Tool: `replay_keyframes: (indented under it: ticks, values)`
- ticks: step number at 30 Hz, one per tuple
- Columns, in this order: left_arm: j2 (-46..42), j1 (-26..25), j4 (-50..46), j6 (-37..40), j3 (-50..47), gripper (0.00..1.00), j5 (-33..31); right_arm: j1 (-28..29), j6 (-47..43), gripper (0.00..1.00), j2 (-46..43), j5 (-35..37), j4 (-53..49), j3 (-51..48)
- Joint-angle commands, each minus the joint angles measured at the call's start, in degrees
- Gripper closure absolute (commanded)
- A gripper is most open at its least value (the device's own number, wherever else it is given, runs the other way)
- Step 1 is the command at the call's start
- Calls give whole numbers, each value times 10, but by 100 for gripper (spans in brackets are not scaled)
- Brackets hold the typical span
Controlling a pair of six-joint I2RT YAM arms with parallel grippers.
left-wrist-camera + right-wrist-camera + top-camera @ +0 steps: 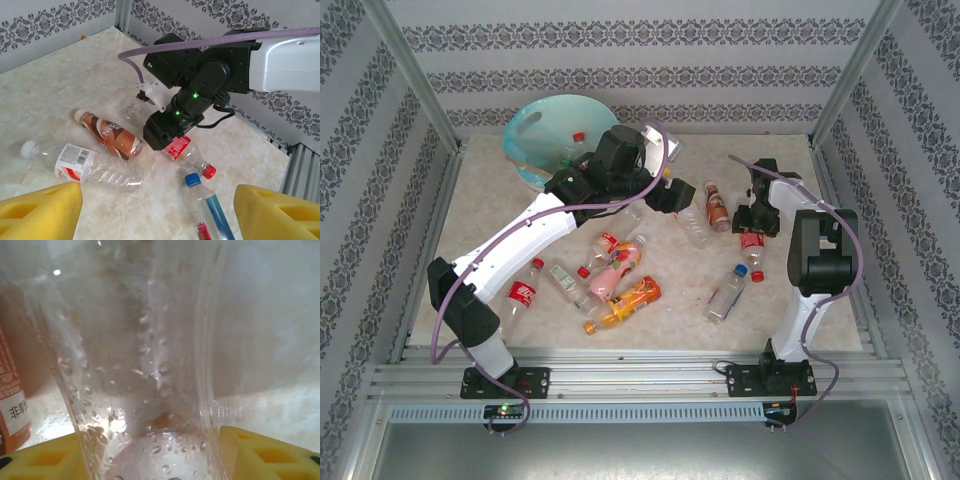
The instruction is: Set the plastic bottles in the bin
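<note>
Cream marble-patterned tabletop sits between walls papered in grey damask stripes, and the bin stands at its 11 o'clock corner with at least one red-capped bottle inside. Toward 3 o'clock, the right pincer is down over a red-labelled bottle that lies on the table. In the left wrist view the bottle's label sits right under the fingers and its red cap points away to 4 o'clock. The right wrist view shows the clear, droplet-speckled body between the yellow fingertips, which sit on both sides, the jaws still partly open around it. The white print on the red label is too small to read. At 9 o'clock of this pincer lies a brown bottle with a cream cap, its label showing white letters that begin "NES". In the right wrist view the same label carries a white patch with black Chinese characters. Nearer the left wrist camera lies a white-capped bottle with a white and red label in unreadable small print. A blue-capped bottle has its cap just beside the red one. The left pincer hangs near these bottles with its yellow fingers spread wide and nothing between them. More bottles, orange, pink and red-labelled, lie heaped at 6 o'clock of the table.
</note>
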Motion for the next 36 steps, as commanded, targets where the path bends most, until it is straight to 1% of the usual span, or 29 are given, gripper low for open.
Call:
replay_keyframes:
  ticks: [1,5,9,16,20,25,30,34,36]
  values:
    - [-5,-5,16,1,-6,20,-3,-6,-6,42,-27,36,-14,-2]
    - [-17,-5,35,-7,-24,19,-11,-11,-7,43,-71,48,-11,-13]
    - [-21,-5,50,-31,-36,19,-20,-13,-8,44,-121,60,-8,-20]
    - [-54,-5,88,-62,-74,19,-24,-13,0,46,-181,57,-20,-24]
    - [-60,-4,84,-62,-68,19,-24,-13,5,46,-224,55,-22,-37]
    - [-55,-3,95,-68,-61,18,-20,-13,5,46,-263,27,-27,-44]
    - [-44,1,120,-95,-57,18,-4,-13,4,47,-265,-5,-31,-37]
    - [-40,3,120,-102,-48,18,4,-13,16,48,-284,-43,-16,-43]
    - [-40,7,117,-106,-41,18,9,-13,20,48,-301,-76,-4,-48]
